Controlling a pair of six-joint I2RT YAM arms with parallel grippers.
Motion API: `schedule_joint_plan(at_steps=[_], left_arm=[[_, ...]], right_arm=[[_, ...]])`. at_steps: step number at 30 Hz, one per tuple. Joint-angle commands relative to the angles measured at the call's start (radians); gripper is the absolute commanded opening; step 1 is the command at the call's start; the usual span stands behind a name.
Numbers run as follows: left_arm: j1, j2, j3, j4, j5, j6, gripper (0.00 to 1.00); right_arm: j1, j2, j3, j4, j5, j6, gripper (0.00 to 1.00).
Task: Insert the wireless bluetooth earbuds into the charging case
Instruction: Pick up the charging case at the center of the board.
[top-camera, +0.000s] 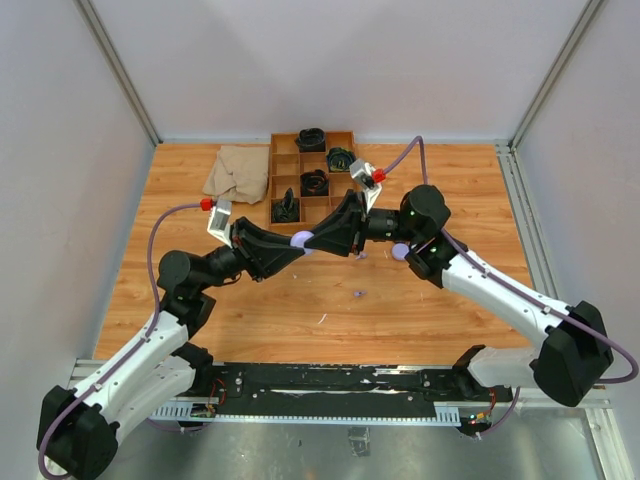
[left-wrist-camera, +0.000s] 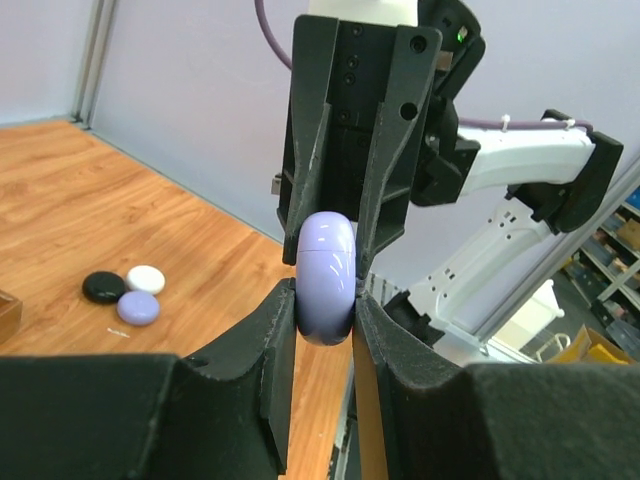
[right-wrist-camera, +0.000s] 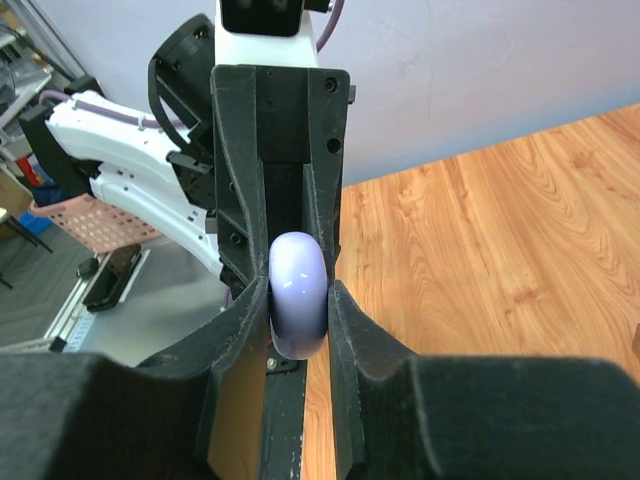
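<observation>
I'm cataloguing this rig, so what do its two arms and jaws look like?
Left arm and right arm alike: white lower links, black joints and black wedge-shaped jaws. A purple cable with a red connector runs to each wrist.

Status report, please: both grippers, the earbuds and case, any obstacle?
Left gripper shut on glossy lilac oval charging case. Right gripper shut on same case, opposite side, above wooden table. Case looks closed; tiny lilac earbud loose on table. No obstacle seen.
</observation>
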Motion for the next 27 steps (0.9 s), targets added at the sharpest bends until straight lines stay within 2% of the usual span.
schedule_joint_plan(at_steps=[1, 5, 10, 18, 27], left_arm=[[-0.003, -0.021, -0.005, -0.028, 0.051, 0.078, 0.32], [-0.003, -0.034, 0.002, -0.075, 0.1, 0.151, 0.44], [-0.003, -0.026, 0.012, -0.077, 0.157, 0.181, 0.51], [-0.003, -0.023, 0.021, -0.077, 0.174, 0.214, 0.57], [-0.018, -0.004, 0.03, -0.077, 0.164, 0.236, 0.57]], right_arm=[[-0.006, -0.061, 0.087, -0.239, -0.064, -0.176, 0.12], [-0.004, -0.079, 0.18, -0.489, -0.083, -0.325, 0.11], [-0.004, -0.099, 0.228, -0.62, -0.086, -0.402, 0.11], [0.023, -0.078, 0.299, -0.768, -0.054, -0.5, 0.11], [0.079, -0.043, 0.356, -0.865, 0.016, -0.578, 0.11]])
